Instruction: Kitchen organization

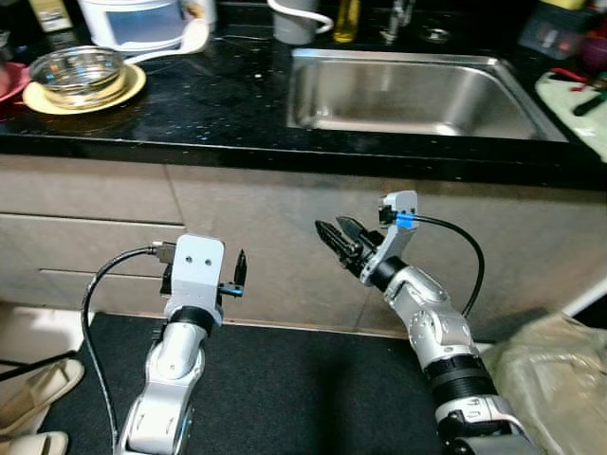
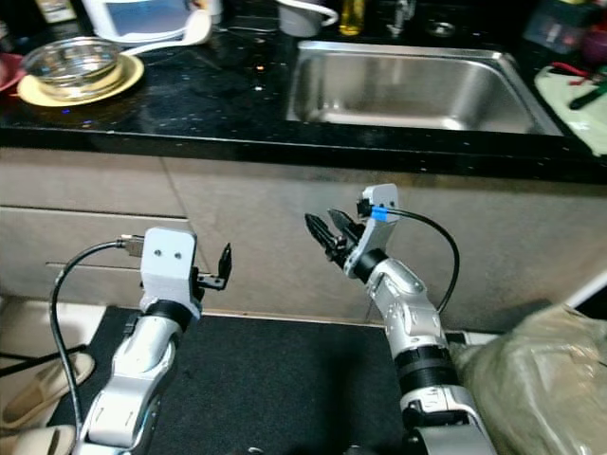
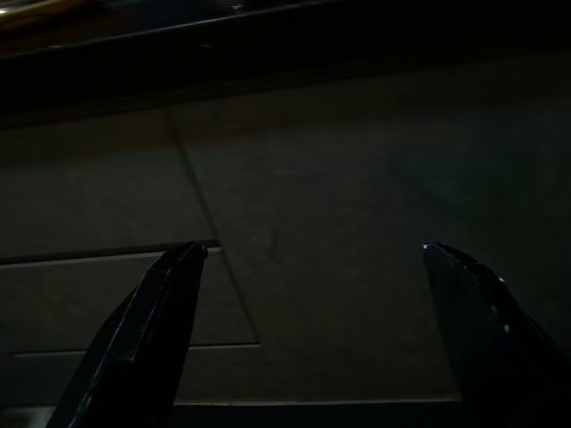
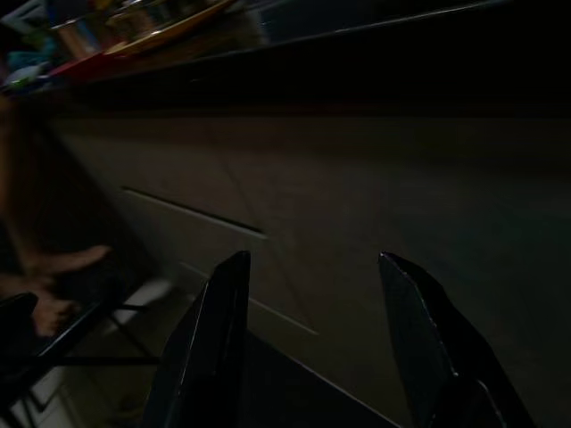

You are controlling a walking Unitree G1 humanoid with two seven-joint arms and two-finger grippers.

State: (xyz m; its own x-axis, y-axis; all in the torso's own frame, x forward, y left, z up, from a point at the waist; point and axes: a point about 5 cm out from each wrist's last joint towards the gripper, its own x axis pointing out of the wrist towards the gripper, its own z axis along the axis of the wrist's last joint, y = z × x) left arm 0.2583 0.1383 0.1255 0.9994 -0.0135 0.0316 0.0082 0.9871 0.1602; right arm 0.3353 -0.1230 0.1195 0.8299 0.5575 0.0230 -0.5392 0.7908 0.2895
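Operator: Bowl (image 1: 77,74) location relative to both grippers?

Technician: It is sitting on the yellow plate (image 1: 128,90), up on the counter (image 1: 228,104). Left gripper (image 1: 232,281) is nearer, probably; right gripper (image 1: 334,233) is pointing toward it. Both are hanging below, fingers apart, empty.

A black countertop (image 1: 218,104) edge overhangs beige cabinet fronts (image 1: 266,237), blocking any straight rise from below. Far left, a glass bowl (image 1: 78,71) on a yellow plate (image 1: 128,90) crowds the surface. The steel sink (image 1: 408,90) basin lies open, right of bare counter between them
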